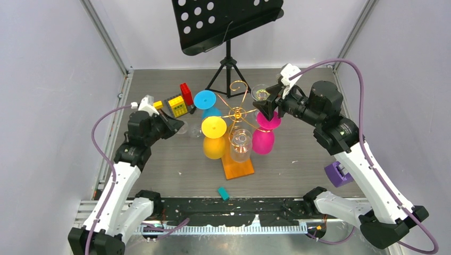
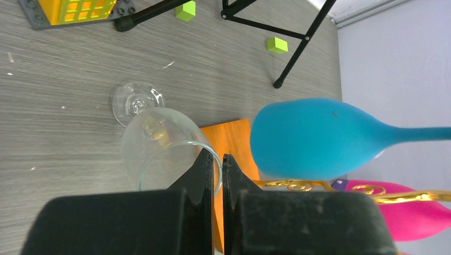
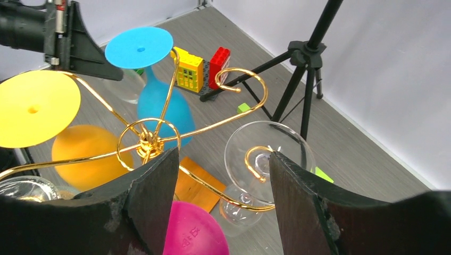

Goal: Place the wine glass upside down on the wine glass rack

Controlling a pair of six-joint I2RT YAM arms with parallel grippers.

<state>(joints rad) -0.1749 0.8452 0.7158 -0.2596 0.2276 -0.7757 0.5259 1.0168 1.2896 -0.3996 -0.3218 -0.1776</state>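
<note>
Left fingers [image 2: 202, 176] pinching clear wine glass [image 2: 159, 141] rim, right fingers [image 3: 144, 204] spread wide above wine glass rack [image 3: 148, 142]

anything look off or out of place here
One clear wine glass is off the gold rack, low on its left side, with the left gripper shut on its rim. A small teal block lies loose in front of the rack. Nothing looks spilled or broken.

We see a grey wood-grain tabletop [image 1: 303, 154] carrying the wine glass rack [image 1: 239, 169] on its orange base, a black tripod [image 1: 228, 79] behind, toy bricks [image 1: 181, 102] to the left, a teal block [image 1: 223, 193] near the front edge, a purple piece [image 1: 335, 173] at right, and two green cubes [image 2: 185, 10] by the tripod's feet
</note>
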